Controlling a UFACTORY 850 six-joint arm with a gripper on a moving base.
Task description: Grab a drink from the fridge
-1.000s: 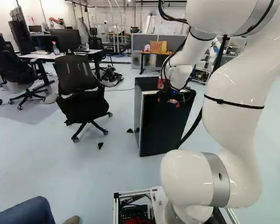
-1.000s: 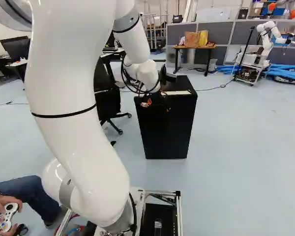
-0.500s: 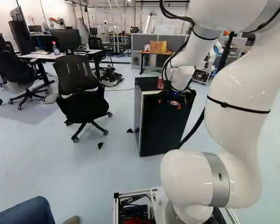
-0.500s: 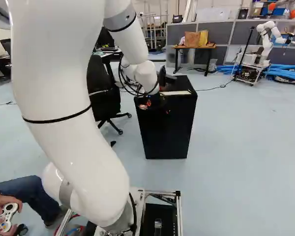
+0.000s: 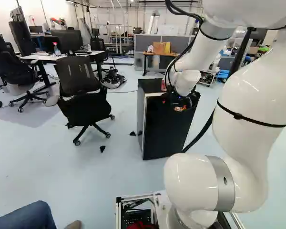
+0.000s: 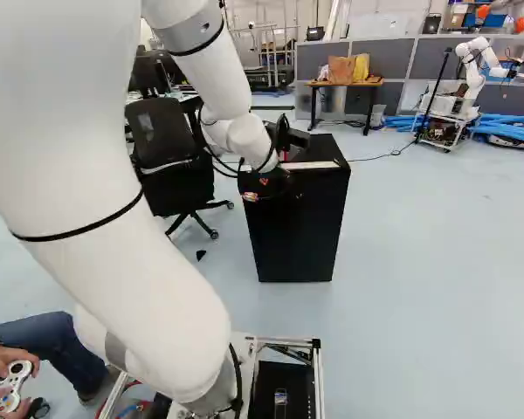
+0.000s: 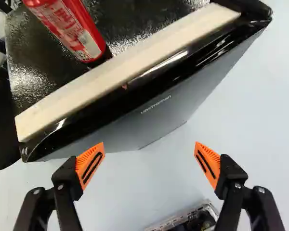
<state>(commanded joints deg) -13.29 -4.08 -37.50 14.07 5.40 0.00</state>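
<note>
Our hand (image 5: 181, 106) is hovering by the upper front of the black mini fridge (image 5: 169, 131), its fingers standing wide apart. Over the last second, our arm (image 5: 243, 143) has been easing back toward us: the wrist is showing a little lower in both base views, slightly farther right in the left one and farther left in the right one. Our hand is turning too; the orange of its pads (image 7: 90, 166) is bunching into one patch in the left base view, where two separate spots were showing.

Our red drink can (image 7: 70, 29) is standing upright on the fridge top, just behind the pale strip (image 7: 120, 72) along the front edge. It is keeping its place, and a bit of its red is now peeping past the wrist in the right base view. In the wrist view it is sitting beyond the fingers, across that strip. Our base (image 6: 318, 380) is holding its spot, and so is the fridge, with the black office chair (image 5: 81, 88) staying beside it.
</note>
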